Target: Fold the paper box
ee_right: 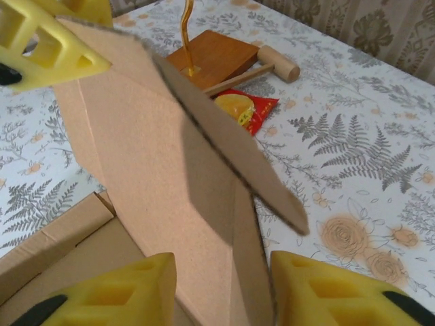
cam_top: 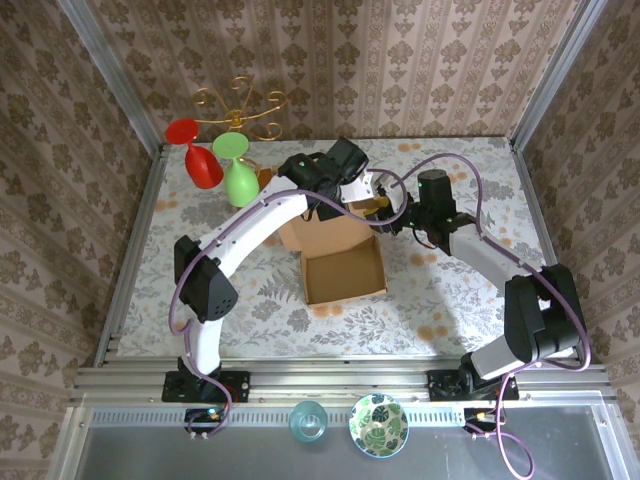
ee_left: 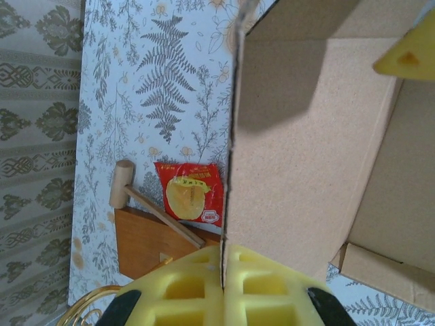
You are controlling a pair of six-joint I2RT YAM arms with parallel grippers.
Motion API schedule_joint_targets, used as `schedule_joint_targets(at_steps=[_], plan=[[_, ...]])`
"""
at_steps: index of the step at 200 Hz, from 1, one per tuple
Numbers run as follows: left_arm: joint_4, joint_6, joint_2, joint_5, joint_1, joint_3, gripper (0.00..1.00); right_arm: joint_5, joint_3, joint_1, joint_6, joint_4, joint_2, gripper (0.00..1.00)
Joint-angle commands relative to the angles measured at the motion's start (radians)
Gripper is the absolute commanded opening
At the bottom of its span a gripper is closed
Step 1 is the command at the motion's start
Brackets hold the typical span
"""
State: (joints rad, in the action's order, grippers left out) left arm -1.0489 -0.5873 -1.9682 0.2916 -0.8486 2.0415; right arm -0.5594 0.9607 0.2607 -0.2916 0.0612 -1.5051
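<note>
My left claw (ee_left: 223,261) is clamped tight on one edge of the one plain brown cardboard box (cam_top: 345,268), which sits half-folded in the middle of the flowery table (cam_top: 450,300). My right claw (ee_right: 221,272) is loose, one yellow finger on each side of a raised flap. Near the box I count one red snack packet (ee_left: 190,193), one small wooden hammer (ee_left: 146,200), one red glass (cam_top: 195,150) and one green glass (cam_top: 237,172).

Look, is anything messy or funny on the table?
Nothing is spilled or broken. A red snack packet lies loose beside the wooden stand, with a little mallet resting against it. The box is only half folded.
</note>
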Motion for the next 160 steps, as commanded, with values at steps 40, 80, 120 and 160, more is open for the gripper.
schedule_joint_targets(at_steps=[40, 80, 120, 160], plan=[[0.022, 0.091, 0.038, 0.023, 0.005, 0.024, 0.04, 0.081, 0.023, 0.017, -0.017, 0.010, 0.003, 0.00], [-0.021, 0.612, 0.112, 0.118, 0.070, 0.113, 0.47, 0.079, -0.046, -0.005, -0.028, 0.073, 0.055, 0.00], [0.112, 0.907, 0.403, -0.187, 0.191, -0.290, 0.52, 0.056, -0.098, -0.043, -0.026, 0.105, 0.089, 0.00], [0.322, 0.973, 0.627, -0.363, 0.271, -0.699, 0.53, 0.037, -0.129, -0.078, -0.022, 0.121, 0.103, 0.00]])
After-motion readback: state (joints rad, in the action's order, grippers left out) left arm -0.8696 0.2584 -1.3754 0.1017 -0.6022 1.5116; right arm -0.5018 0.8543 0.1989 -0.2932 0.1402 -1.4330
